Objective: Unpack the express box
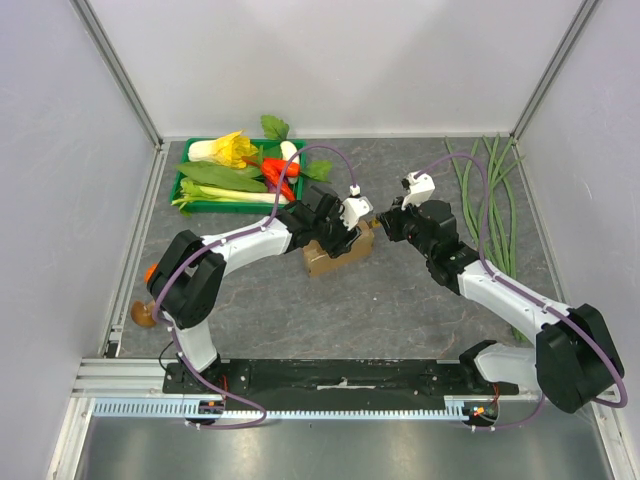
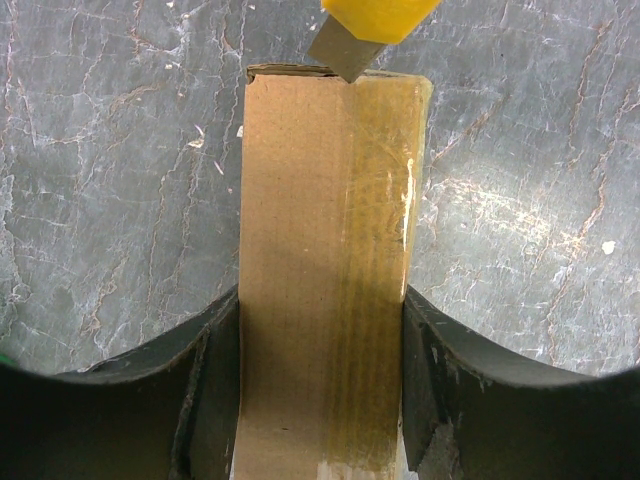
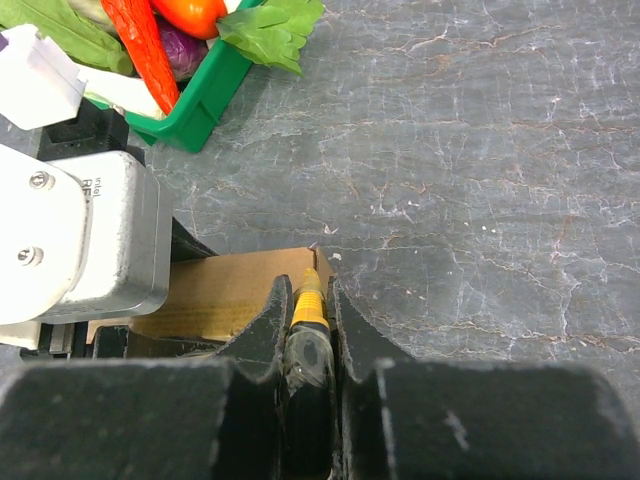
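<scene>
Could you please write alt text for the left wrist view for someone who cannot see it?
The left claw grips a brown cardboard express box by its long sides, clear tape along its top. The blade of a yellow utility knife meets the box's far edge.

There is one cardboard box (image 2: 325, 200), one yellow-handled knife (image 2: 380, 15) and one green tray (image 3: 200, 115) on the one bench (image 1: 400, 300). There are two arms, the left arm (image 1: 240, 245) and the right arm (image 1: 500, 290), and two pincers, the left pincer (image 2: 320, 330) and the right pincer (image 3: 308, 290). The tray holds one yellow flower (image 1: 232, 148), one long red pepper (image 3: 140, 40), one tomato (image 3: 190, 12) and green leaves too overlapped to number. Elsewhere lie long green beans (image 1: 495, 200) too thin and tangled to count, one small orange thing (image 1: 151, 271) and one small brown thing (image 1: 145, 314).
</scene>
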You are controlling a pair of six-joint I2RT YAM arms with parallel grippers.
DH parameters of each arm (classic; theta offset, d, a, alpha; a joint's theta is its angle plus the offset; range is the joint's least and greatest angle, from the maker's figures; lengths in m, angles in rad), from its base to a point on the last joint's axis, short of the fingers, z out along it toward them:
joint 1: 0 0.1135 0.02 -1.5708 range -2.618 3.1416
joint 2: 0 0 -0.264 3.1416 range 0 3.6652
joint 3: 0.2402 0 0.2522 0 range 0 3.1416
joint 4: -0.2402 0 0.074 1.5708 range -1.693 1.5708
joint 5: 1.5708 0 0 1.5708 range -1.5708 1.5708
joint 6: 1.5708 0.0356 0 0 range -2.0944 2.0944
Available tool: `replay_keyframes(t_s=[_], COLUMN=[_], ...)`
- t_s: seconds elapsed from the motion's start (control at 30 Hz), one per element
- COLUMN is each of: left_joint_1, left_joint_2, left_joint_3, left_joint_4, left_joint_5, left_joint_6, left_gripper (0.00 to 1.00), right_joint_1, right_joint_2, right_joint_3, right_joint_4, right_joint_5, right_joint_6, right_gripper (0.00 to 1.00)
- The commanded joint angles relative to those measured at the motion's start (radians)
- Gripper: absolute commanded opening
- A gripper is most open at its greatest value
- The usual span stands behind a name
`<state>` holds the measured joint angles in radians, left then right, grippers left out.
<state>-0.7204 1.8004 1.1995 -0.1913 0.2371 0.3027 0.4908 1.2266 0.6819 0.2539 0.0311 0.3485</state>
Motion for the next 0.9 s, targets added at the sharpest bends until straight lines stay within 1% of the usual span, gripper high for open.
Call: replay_keyframes(t_s=[0.0,0.87], left_joint_1=[-0.007,-0.007], left_joint_2=[0.070,0.077], left_joint_3=[-0.037,-0.040], left_joint_4=[-0.108,-0.108], left_joint_5=[-0.004,-0.005], left_joint_6=[0.004,0.003], left_gripper=[0.54,0.54], right_joint_1=[-0.003,-0.003], right_joint_2=[-0.038,0.036], right_joint_3=[0.044,0.030], right_joint_4=[0.051,0.050], right_joint_5=[0.026,0.013], right_joint_6=[0.001,-0.003], right_gripper=[0.00,0.00])
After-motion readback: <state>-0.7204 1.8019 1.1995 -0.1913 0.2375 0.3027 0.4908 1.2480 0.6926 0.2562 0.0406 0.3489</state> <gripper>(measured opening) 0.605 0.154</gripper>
